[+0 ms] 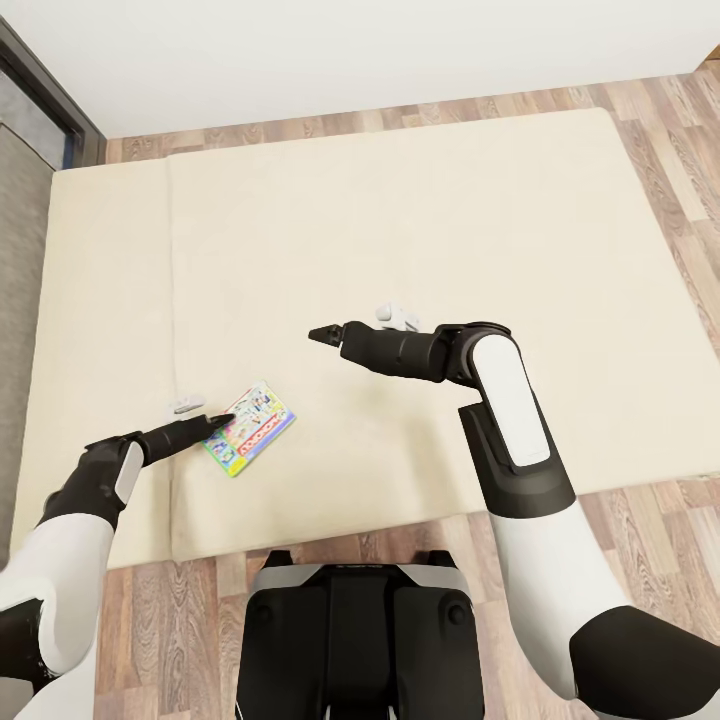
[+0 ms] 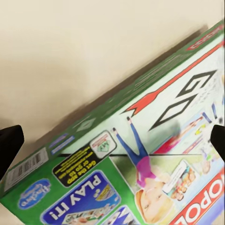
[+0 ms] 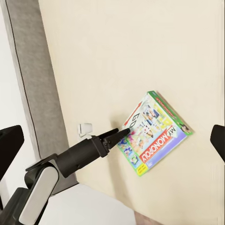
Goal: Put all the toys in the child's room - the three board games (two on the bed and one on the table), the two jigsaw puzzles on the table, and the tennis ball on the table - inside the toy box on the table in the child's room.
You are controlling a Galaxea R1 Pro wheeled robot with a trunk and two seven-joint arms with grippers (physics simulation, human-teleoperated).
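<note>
The board game [image 1: 250, 428] lies flat on the bed [image 1: 400, 230], near the mattress's front edge and towards its left corner, and every place here is read from that box. At its left edge the left gripper [image 1: 222, 421] reaches in with its tips over the box's corner; the left wrist view shows its fingers [image 2: 10, 145] spread wide apart, nothing between them. My worry is that the thin box, lying flush on soft bedding, gives the fingers no edge, so closing could shove or tip it. The lid is green-rimmed, with cartoon figures and a red lettered band. Well right of it, the right gripper [image 1: 321, 334] hovers; its fingers are spread wide apart.
</note>
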